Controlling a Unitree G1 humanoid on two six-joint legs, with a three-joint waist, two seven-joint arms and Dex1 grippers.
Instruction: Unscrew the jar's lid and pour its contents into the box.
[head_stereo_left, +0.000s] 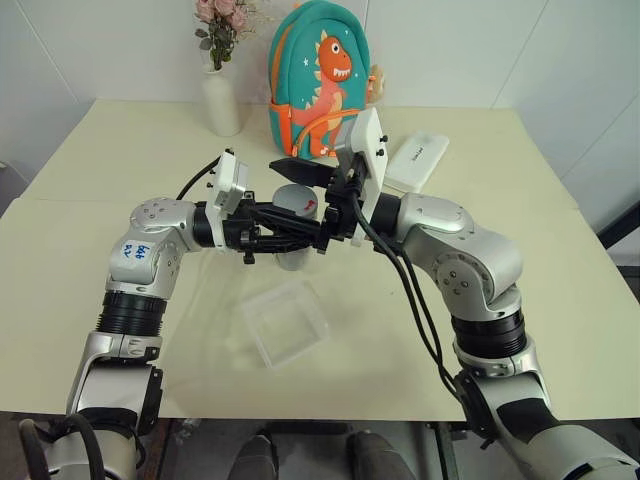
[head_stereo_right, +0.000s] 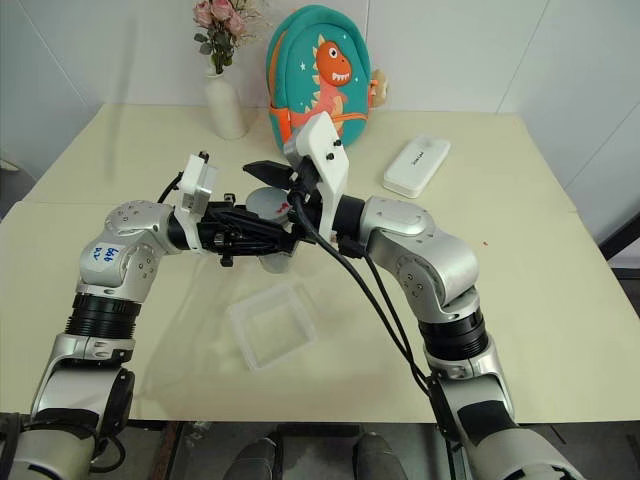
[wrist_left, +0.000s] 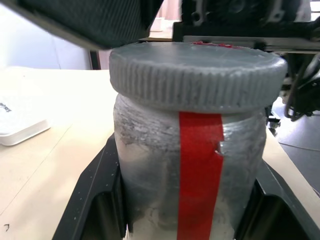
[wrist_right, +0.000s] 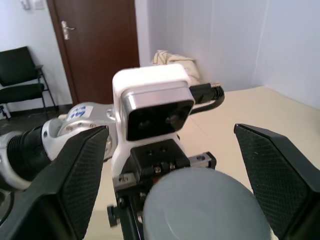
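The jar (wrist_left: 150, 165), frosted with a red strip of tape, hangs above the table with my left gripper (head_stereo_left: 287, 236) shut around its body. Its grey ribbed lid (wrist_left: 195, 75) sits on top. In the right wrist view my right gripper (wrist_right: 175, 170) stands open, one black finger (wrist_right: 75, 175) on each side of the lid (wrist_right: 200, 205) and apart from its rim. I cannot make out the contents through the jar's wall. The clear square box (head_stereo_left: 285, 322) lies on the table below and a little nearer than the jar.
At the table's far side stand a white vase with pink flowers (head_stereo_left: 222, 100), a teal dinosaur backpack (head_stereo_left: 318, 75) and a white oblong case (head_stereo_left: 415, 163). The table's front edge (head_stereo_left: 330, 415) runs just past the box.
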